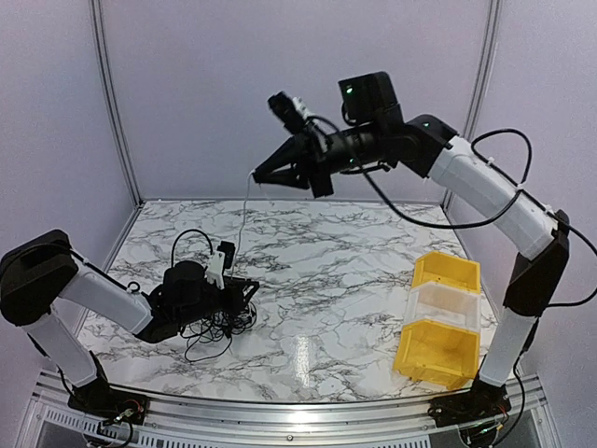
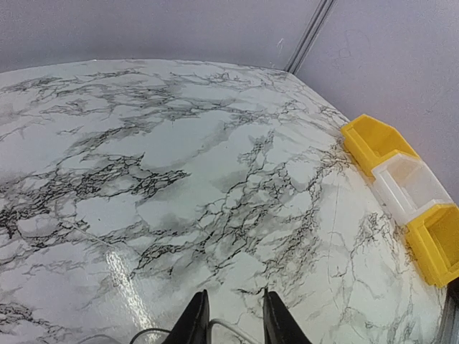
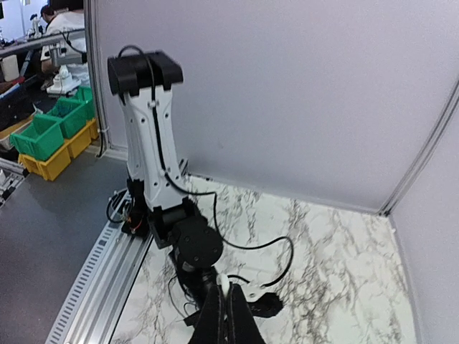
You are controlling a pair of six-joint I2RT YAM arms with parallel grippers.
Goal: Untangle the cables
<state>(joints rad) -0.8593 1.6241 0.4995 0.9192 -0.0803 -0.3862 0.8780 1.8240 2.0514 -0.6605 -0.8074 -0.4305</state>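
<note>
My cables [image 1: 213, 329] lie as a dark wiry heap on the tabletop [image 1: 354, 280], well apart from the row of bins [image 1: 446, 317], on the side opposite them. My left tool [image 2: 234, 297] sits low right at that heap, standing narrow with its fingers apart and a thin strand running in between them; I cannot tell whether it touches either finger. My right tool [image 1: 259, 177] hangs high above the tabletop, across from the bins and over toward the heap, pinched fully together on what looks like the white cable [image 1: 244, 219], which drops in a fine line to the heap. I judge the step is to pin the black strands while the white one comes free. I would press the heap flat, grip only black wire, then lift slowly and straight, stopping if the whole heap rises.
</note>
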